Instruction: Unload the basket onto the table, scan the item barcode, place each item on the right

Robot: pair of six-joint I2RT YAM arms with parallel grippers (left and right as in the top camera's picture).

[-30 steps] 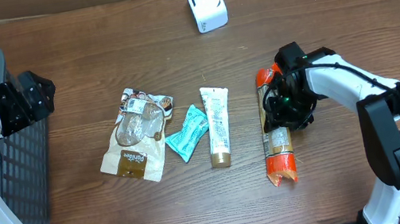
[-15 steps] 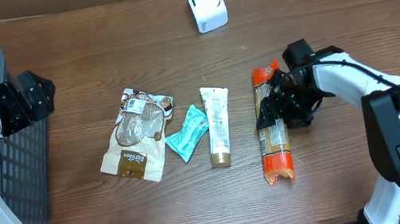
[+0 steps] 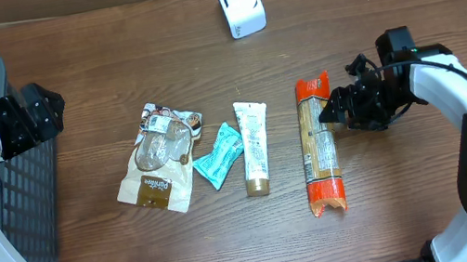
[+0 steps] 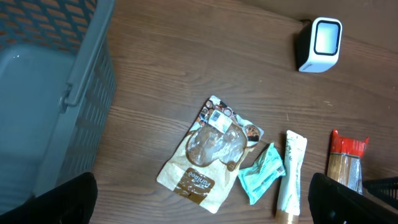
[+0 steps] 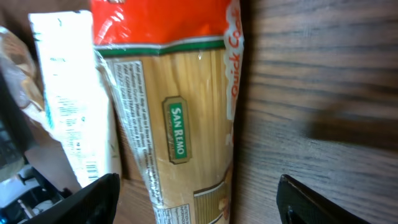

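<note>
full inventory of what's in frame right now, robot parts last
scanner: 1, white, far side of the table, centre
pasta packet: 1, orange-red ends, lying flat, right of centre
tube: 1, white with gold cap, left of the pasta packet
sachet: 1, teal, between tube and pouch
pouch: 1, tan with clear window, left of the sachet
basket: 1, grey, left edge
table: 1, brown wood
left gripper: 1, black, open, by the basket
right gripper: 1, black, open, empty, just right of the pasta packet
</note>
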